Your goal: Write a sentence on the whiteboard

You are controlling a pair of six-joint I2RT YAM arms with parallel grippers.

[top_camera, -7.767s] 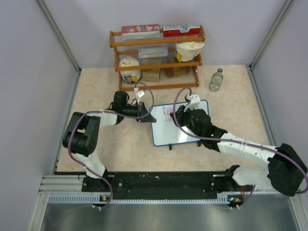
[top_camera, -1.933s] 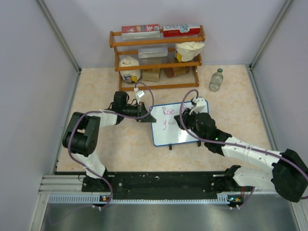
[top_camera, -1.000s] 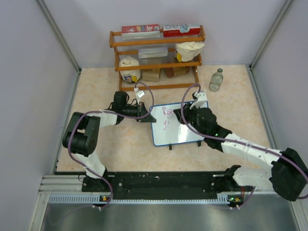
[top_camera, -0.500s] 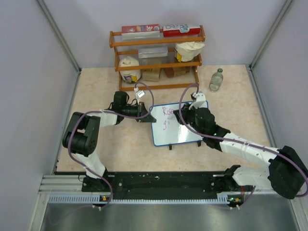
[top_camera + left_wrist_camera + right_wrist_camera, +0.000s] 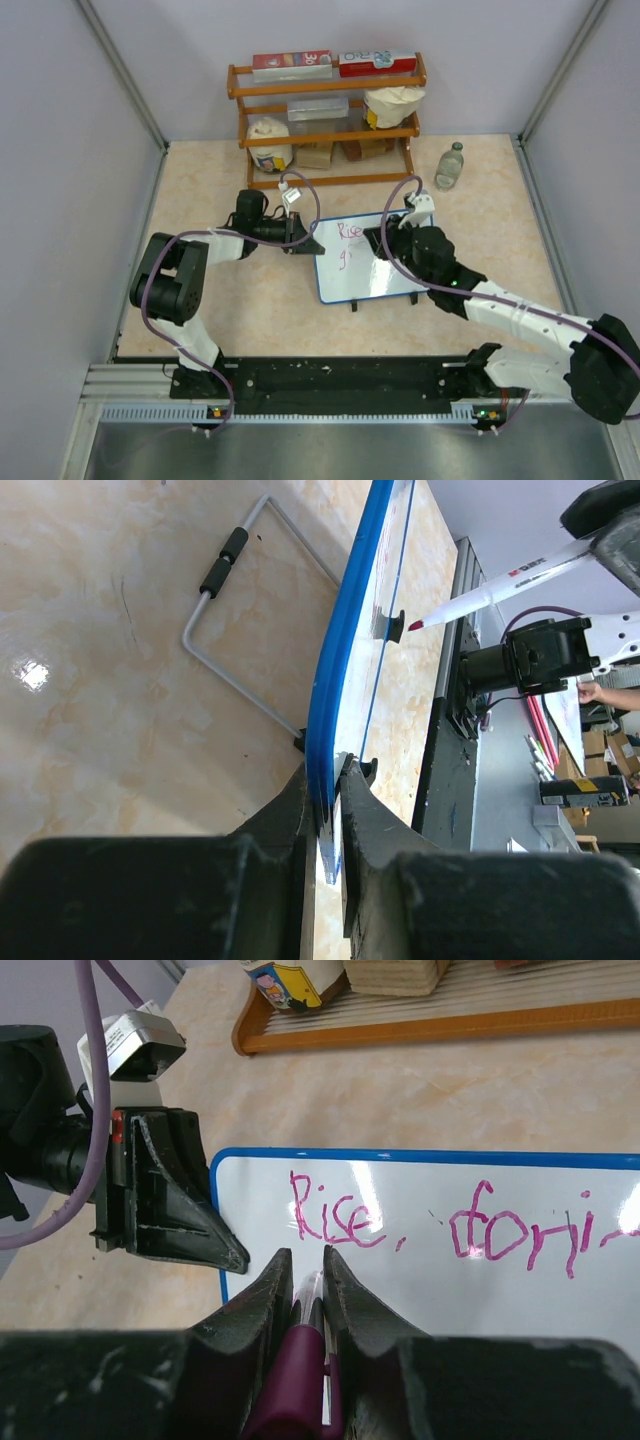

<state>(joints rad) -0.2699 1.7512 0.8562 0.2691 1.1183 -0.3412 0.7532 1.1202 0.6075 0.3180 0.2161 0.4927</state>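
The whiteboard (image 5: 365, 262) sits in the middle of the counter (image 5: 490, 215). It is in front of a wooden rack (image 5: 325, 128) full of boxes and jars. The board is white with a blue frame. Two small black feet show at its near edge.

The left hand (image 5: 312, 246) is at the left side of the board. Its two fingers (image 5: 300, 810) are squeezed onto the blue edge, one on each side. The left wrist view looks right along that edge.

The right hand (image 5: 385, 243) is over the white part of the board, near the middle. Its fingers (image 5: 262, 1295) are pressed tight on a marker (image 5: 297, 1355). The marker looks purple where it is held. From the left wrist view it is a long white stick with a pink tip. The tip is very close to the board, but I cannot tell if it touches.

The sentence (image 5: 335, 1218) is in pink. The top line starts at the upper left of the board. It says "Rice," and then some more letters that run off to the right. In the top view there is a small pink mark under the first word.

A little bottle (image 5: 450, 166) stands far back on the right, well apart from the board.
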